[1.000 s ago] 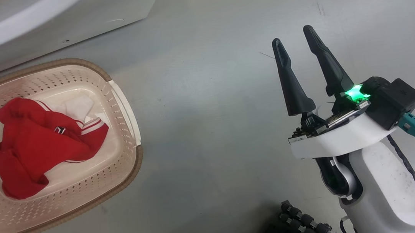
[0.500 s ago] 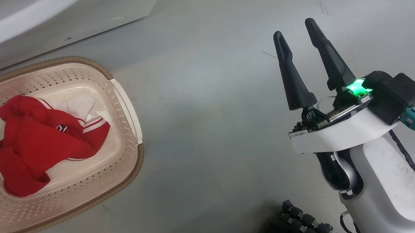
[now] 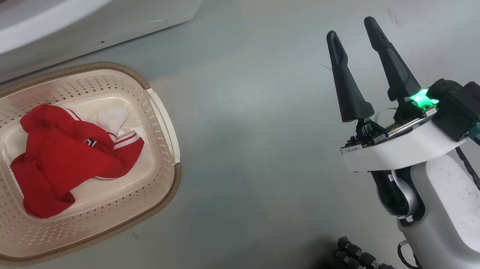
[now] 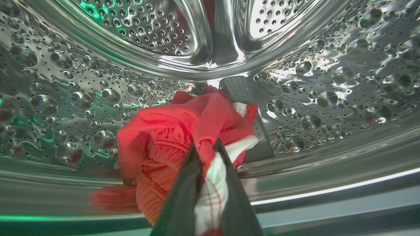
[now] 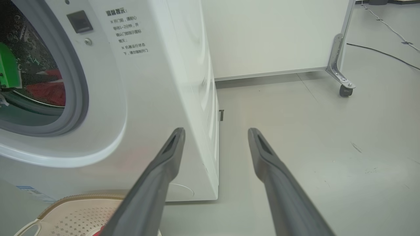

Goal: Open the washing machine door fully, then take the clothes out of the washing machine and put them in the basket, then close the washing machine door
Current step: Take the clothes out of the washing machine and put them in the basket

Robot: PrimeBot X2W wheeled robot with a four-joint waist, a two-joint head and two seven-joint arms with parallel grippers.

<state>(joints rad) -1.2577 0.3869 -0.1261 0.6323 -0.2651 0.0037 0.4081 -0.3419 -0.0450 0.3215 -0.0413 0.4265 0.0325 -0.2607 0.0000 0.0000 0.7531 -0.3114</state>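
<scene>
Lying on the grey floor (image 3: 244, 129) just in front of the washer (image 3: 76, 22), the basket (image 3: 157, 134) holds one garment (image 3: 65, 166). It is a crumpled red heap with white stripes and a white patch at its upper edge, resting on the basket's bottom and clear of the rim. The basket's left edge is cut off in the head view, and only a corner of the basket (image 5: 75, 213) shows in the right wrist view.

Inside the steel drum (image 4: 65, 82) sits a second garment (image 4: 164, 131), bunched at the drum's bottom against a grey paddle (image 4: 242, 95) that it partly covers. It is bright red with ribbed folds, a white band and thin red stitching. The left gripper (image 4: 206, 144) is pinched together on it, with fabric squeezed between the two dark fingers and white cloth filling the gap lower down. Its lower left fringe is blurred.

The right gripper (image 3: 350, 29) hangs over bare floor, well apart from the basket, its fingers spread wide with nothing between them. In its own view the right gripper (image 5: 215, 131) points past the washer's (image 5: 157, 82) front corner. Through the grey seal (image 5: 78, 82) a strip of red cloth (image 5: 46, 91) shows. A green shape (image 5: 8, 68) beside it is too cropped to make out.
</scene>
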